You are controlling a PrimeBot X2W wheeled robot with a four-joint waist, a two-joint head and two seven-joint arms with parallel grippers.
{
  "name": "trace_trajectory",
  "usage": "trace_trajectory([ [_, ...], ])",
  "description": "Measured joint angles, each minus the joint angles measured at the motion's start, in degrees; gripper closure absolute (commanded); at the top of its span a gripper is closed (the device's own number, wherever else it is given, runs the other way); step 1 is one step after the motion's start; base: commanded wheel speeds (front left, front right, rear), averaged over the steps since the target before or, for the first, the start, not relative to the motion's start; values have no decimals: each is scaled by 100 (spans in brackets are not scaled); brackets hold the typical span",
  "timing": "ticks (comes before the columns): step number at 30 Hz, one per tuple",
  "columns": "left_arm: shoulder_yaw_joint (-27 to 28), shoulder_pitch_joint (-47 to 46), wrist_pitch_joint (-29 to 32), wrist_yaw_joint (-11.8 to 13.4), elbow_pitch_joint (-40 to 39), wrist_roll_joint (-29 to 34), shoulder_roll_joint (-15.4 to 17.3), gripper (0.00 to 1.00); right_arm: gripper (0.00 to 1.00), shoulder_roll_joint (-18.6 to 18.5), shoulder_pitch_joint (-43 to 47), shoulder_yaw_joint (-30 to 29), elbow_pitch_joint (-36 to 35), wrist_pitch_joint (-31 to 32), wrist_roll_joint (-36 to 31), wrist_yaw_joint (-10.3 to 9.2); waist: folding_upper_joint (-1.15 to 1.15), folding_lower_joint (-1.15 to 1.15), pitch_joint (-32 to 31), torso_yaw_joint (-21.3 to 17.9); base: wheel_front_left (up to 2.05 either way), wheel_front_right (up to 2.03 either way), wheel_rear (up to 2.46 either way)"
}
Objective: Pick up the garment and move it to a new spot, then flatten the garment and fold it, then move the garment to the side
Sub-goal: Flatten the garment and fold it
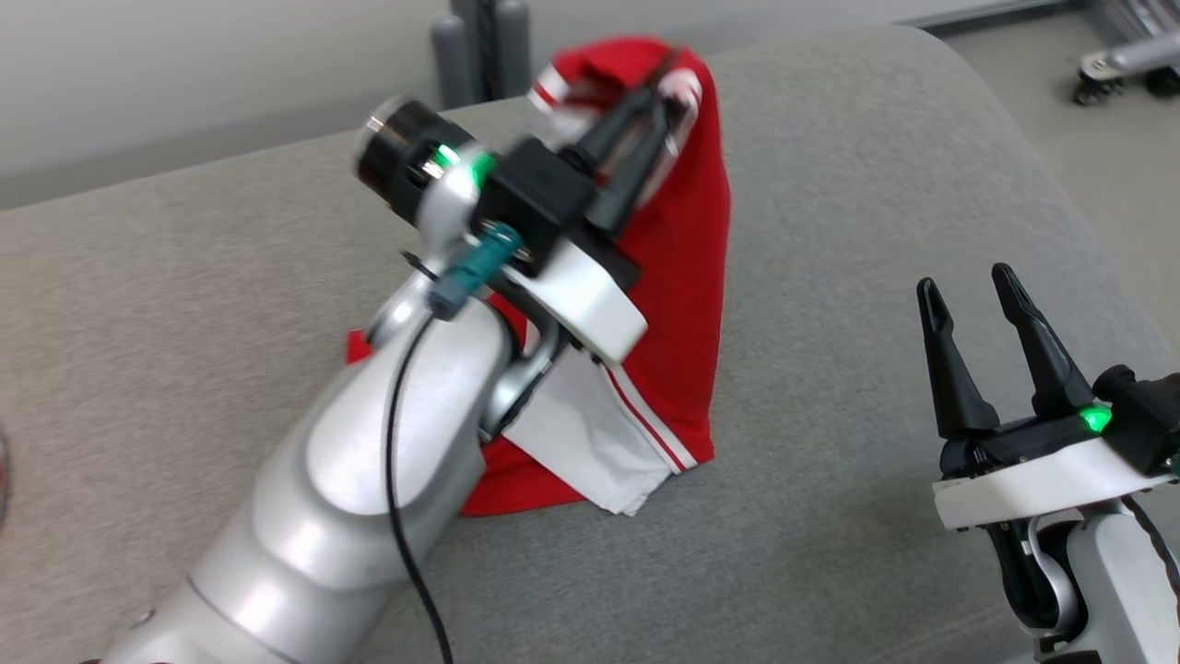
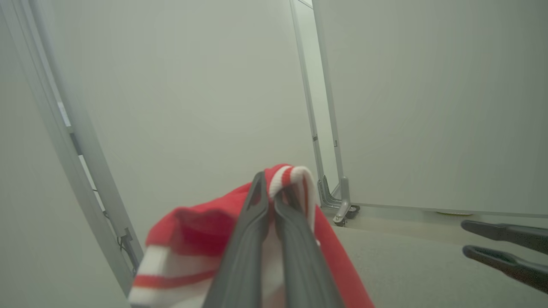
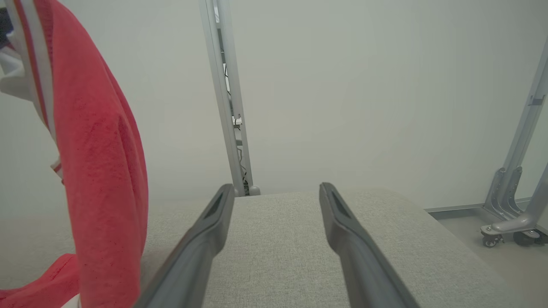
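Fingers of the left gripper clamp the striped hem of the red-and-white garment, lifting it; its lower end rests on the grey cushion; the right gripper hovers near, fingers apart.

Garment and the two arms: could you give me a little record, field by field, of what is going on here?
garment: red, with white striped trim
garment state: hangs from its top, lower end on the surface
surface: grey fabric
left gripper: jaws shut on the garment's top edge
right gripper: jaws open, holding nothing, apart from the garment
task stage: picked up, not yet flattened or folded
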Motion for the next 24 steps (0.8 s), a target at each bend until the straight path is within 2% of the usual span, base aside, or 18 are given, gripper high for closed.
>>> trace_trajectory([
  [4,-411,-49,-100,16,802,-80,-158,100,0,105,-108,-8,46,0,51,0,0,0,165,-297,0,0,0],
  [9,-820,-277,-121,252,1455,-375,-158,100,0,238,-222,67,91,0,96,0,0,0,330,-645,0,0,0],
  [10,-1015,-428,-112,410,1723,-530,-179,100,0,313,-266,112,124,0,143,0,0,0,408,-825,0,0,0],
  [12,-1102,-504,-112,488,1871,-621,-179,100,0,341,-300,116,146,0,155,0,0,0,446,-917,0,0,0],
  [14,-1339,-675,-113,658,2275,-832,-163,100,0,433,-369,162,200,0,176,0,0,0,539,-1181,0,0,0],
  [15,-1418,-716,-109,700,2384,-913,-167,95,0,459,-387,177,208,0,185,0,0,0,563,-1260,0,0,0],
  [16,-1493,-744,-74,733,2465,-1029,-174,74,0,477,-408,192,213,-1,187,0,0,0,583,-1336,0,0,0],
  [17,-1493,-744,-74,733,2465,-1029,-174,44,0,477,-408,192,213,-1,187,0,0,0,583,-1336,0,0,0],
  [18,-1585,-757,-29,754,2536,-1131,-174,0,0,488,-425,189,212,-1,187,0,0,0,599,-1401,0,0,0],
  [20,-1909,-784,45,747,2621,-1365,-178,0,0,501,-426,172,222,-1,187,0,0,0,625,-1521,0,0,0],
  [24,-2259,-903,32,793,2661,-1636,-178,0,0,499,-426,115,225,-1,178,0,0,0,599,-1475,0,0,0],
])
